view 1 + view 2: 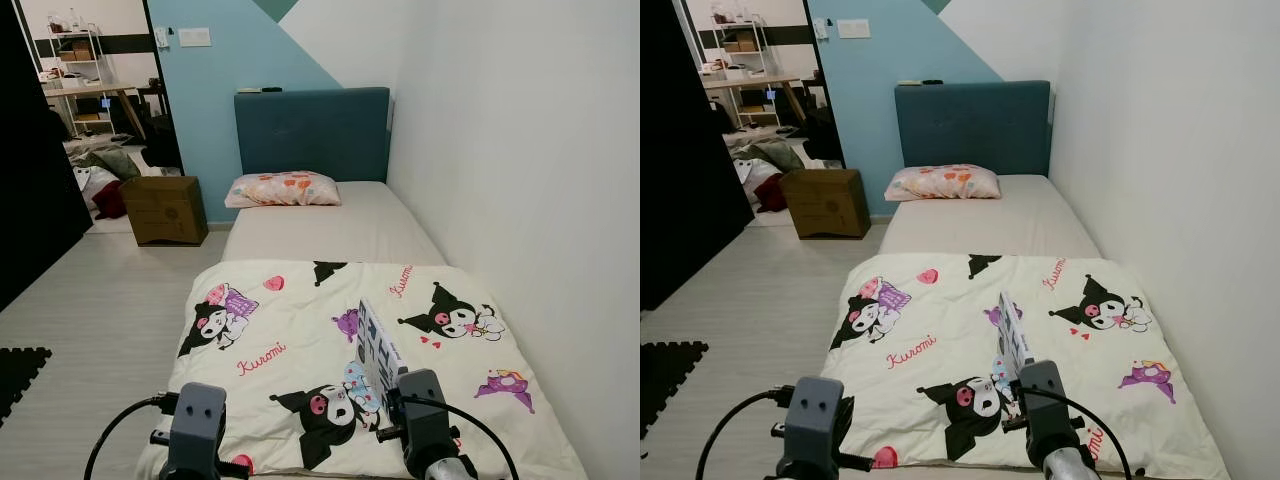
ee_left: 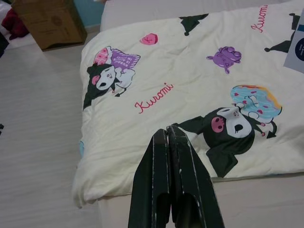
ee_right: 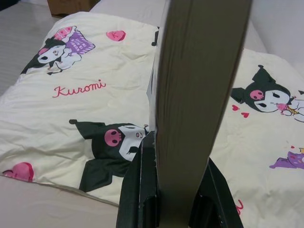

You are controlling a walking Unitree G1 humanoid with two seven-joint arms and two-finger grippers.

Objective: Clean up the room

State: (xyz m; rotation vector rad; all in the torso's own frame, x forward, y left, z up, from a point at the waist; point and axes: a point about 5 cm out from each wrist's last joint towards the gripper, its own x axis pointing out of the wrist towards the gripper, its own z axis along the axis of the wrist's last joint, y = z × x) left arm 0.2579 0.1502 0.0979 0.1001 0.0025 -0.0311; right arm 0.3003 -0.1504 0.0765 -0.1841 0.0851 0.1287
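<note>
Flat box [image 1: 379,352] being carried above the bed [image 1: 360,225] by the right gripper [image 3: 175,199], fingers clamping it upright.
Left gripper [image 2: 168,161] is hanging at seven o'clock, fingers pressed together, empty; next it is needing a proper place for the box.

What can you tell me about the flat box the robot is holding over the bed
The flat box is thin and rectangular, seemingly cardboard, with a dark blue and white printed face and a plain brownish edge. It stands on edge, gripped between the fingers of the right end effector, which is shut on it. It is held above the cream cartoon-print blanket near the foot of the bed; whether its lower edge touches the blanket cannot be told. The print is too small to read.
</note>
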